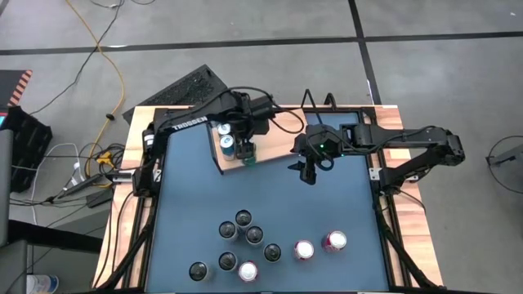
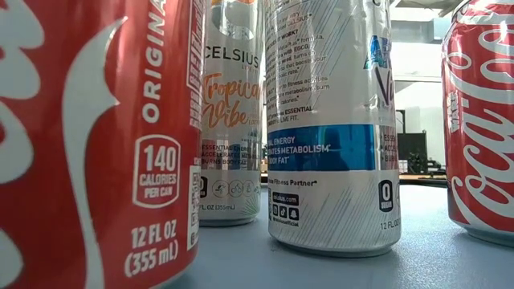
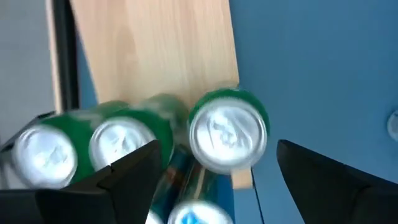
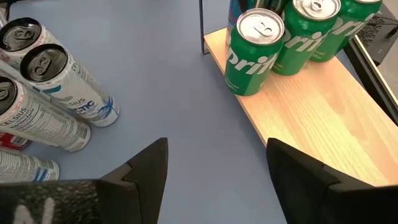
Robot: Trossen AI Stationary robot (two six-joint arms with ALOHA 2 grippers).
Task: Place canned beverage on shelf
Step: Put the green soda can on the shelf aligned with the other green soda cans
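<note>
Now, shelf [image 1: 233, 155]: you have the light-wood board lying on the blue tabletop [image 1: 327, 204] near its far edge, toward the far left corner; a thin black wire frame runs along its sides.
Cans on the shelf: three green Sprite cans [image 4: 292, 34] stand in a row at one end of the board, touching or nearly touching; the front Sprite can [image 4: 254, 51] stands right at the board's edge.
Left gripper [image 1: 246, 152]: you see it above that same end of the shelf, over the cans; in the left wrist view its dark fingers [image 3: 124, 177] stand wide apart on either side of a green can top [image 3: 227, 138], and contact cannot be told.
Right gripper [image 1: 309, 169]: it hangs above the tabletop just beside the shelf's bare end, jaws apart and holding nothing.
Waiting cans: a cluster of dark-topped cans [image 1: 243, 237] stands near the front edge, left of middle; two pale-topped cans [image 1: 319, 245] stand to their right.
Low view: your camera is crowded by a red Coca-Cola can [image 2: 88, 144] and white Celsius cans [image 2: 333, 120]; neither arm shows there.
</note>
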